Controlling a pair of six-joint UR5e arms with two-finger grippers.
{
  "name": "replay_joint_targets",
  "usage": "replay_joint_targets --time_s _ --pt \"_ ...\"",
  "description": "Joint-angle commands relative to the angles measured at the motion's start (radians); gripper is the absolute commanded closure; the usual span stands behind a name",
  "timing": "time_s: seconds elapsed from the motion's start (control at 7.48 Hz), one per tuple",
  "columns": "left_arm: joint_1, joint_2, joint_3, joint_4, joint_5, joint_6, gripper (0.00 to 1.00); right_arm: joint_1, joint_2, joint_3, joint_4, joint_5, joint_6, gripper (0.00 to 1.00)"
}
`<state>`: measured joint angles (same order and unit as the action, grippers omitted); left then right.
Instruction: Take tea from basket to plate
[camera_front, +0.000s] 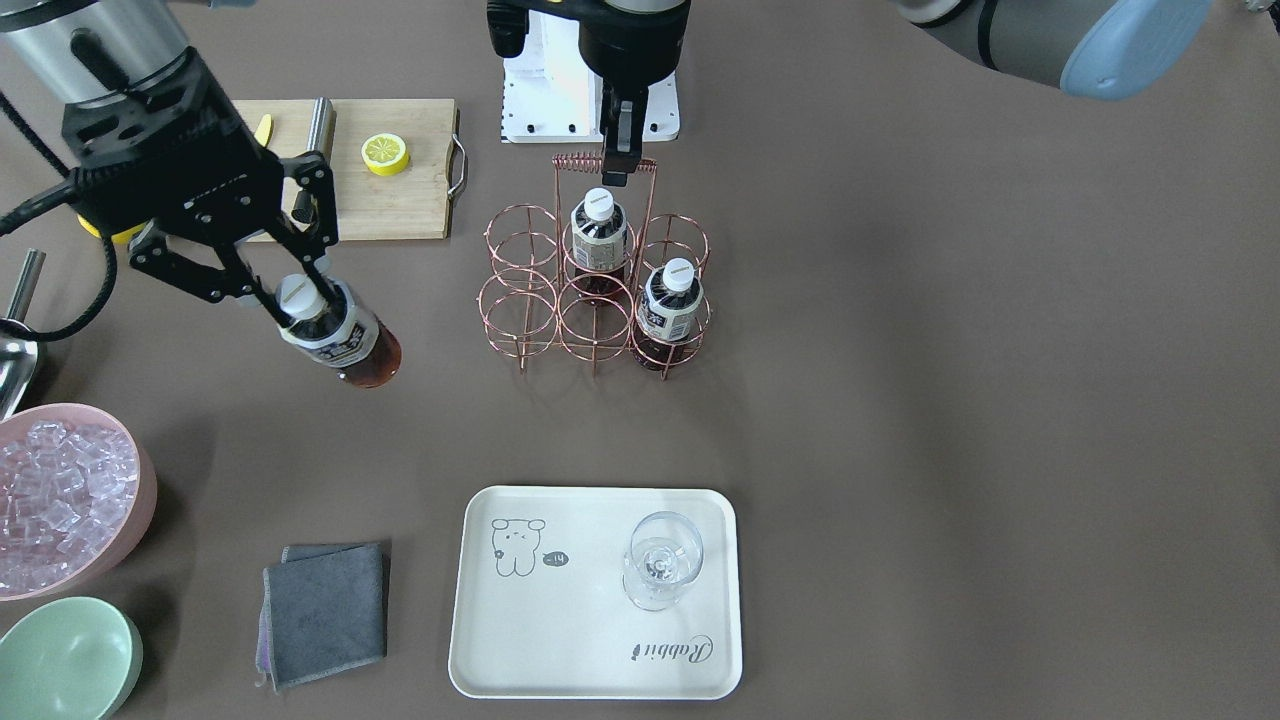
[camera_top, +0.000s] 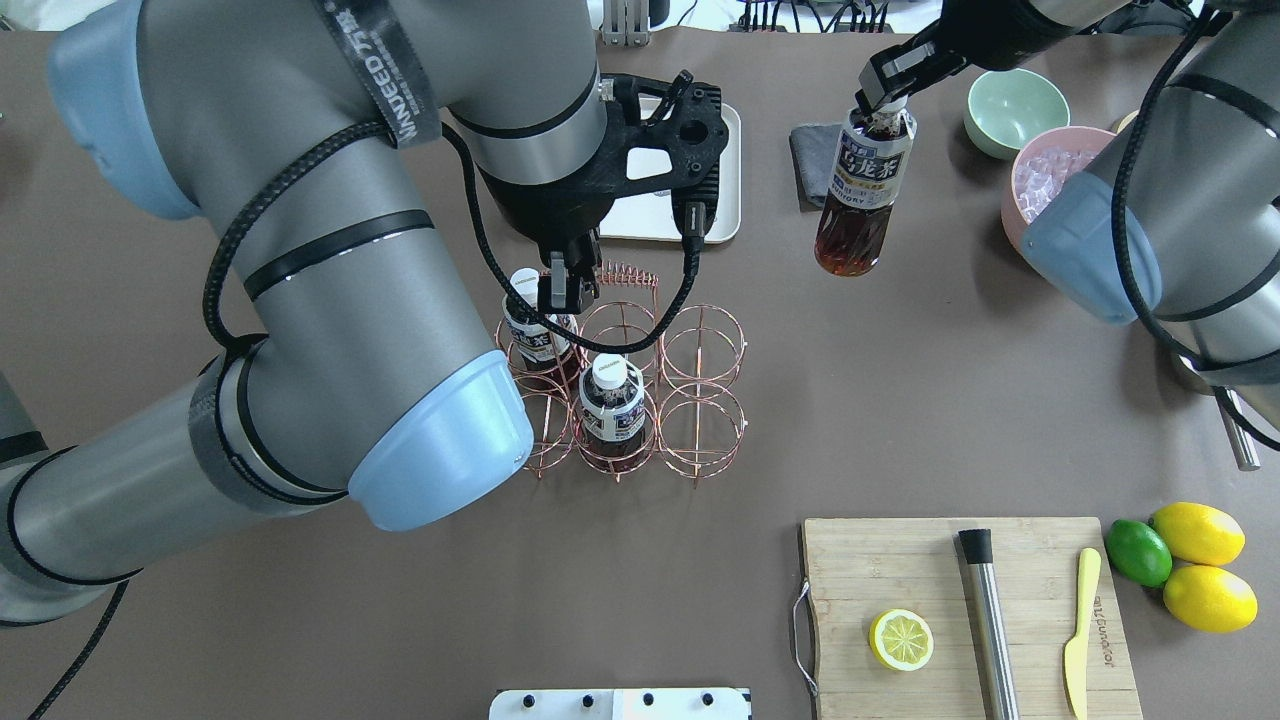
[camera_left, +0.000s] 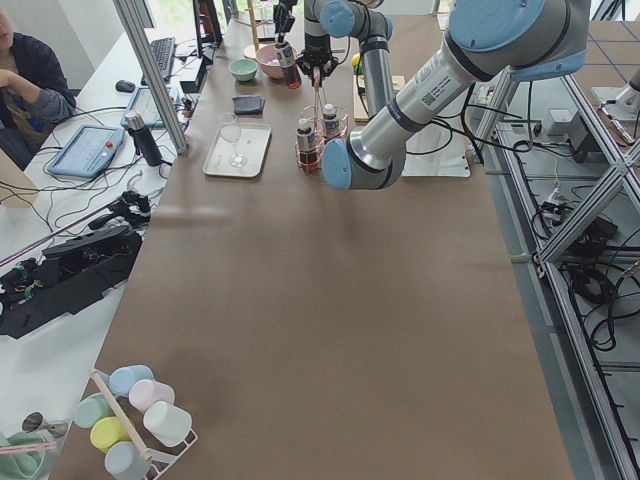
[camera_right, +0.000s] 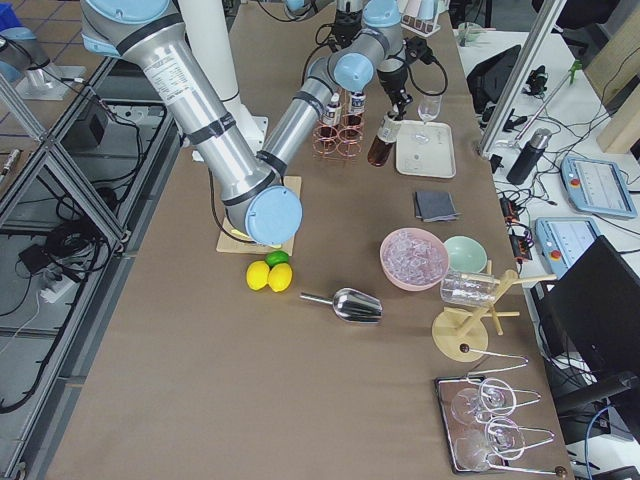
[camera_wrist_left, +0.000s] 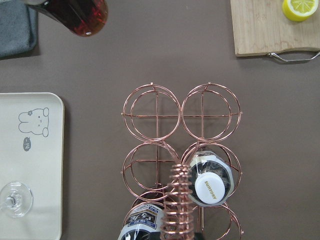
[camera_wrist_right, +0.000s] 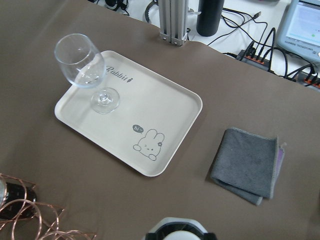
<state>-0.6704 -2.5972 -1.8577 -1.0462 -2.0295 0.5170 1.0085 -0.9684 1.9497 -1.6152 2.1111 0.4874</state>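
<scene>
My right gripper (camera_front: 303, 303) is shut on the neck of a tea bottle (camera_front: 345, 345) and holds it tilted in the air, left of the basket (camera_front: 520, 300) and apart from it. Overhead, this bottle (camera_top: 862, 190) hangs under the gripper (camera_top: 885, 108). Two more tea bottles (camera_front: 598, 235) (camera_front: 668, 300) stand in the basket's ring cells. My left gripper (camera_front: 620, 168) is shut on the basket's coiled handle (camera_wrist_left: 180, 200). The cream plate (camera_front: 560, 640) lies near the table's operator edge and also shows in the right wrist view (camera_wrist_right: 165, 110).
A wine glass (camera_front: 660, 560) stands on the plate. A grey cloth (camera_front: 325, 610), a pink bowl of ice (camera_front: 60, 495) and a mint-green bowl (camera_front: 65, 655) lie left of the plate. A cutting board (camera_front: 400, 200) with a lemon half (camera_front: 385, 153) lies behind.
</scene>
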Motion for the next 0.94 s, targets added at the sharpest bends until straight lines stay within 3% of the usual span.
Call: replay_joint_targets --time_s 0.0,0.4,0.8 --pt "0.0 0.0 0.0 0.0 0.0 0.0 1.0 0.042 0.01 -0.09 0.023 -0.046 -0.021 1.0" --pt "0.002 0.0 0.002 0.0 0.0 0.0 1.0 0.071 0.054 -0.356 0.364 -0.092 0.092 1.0" --pt "0.002 0.002 0.006 0.0 0.0 0.0 1.0 0.049 0.16 -0.556 0.498 -0.172 0.169 1.0"
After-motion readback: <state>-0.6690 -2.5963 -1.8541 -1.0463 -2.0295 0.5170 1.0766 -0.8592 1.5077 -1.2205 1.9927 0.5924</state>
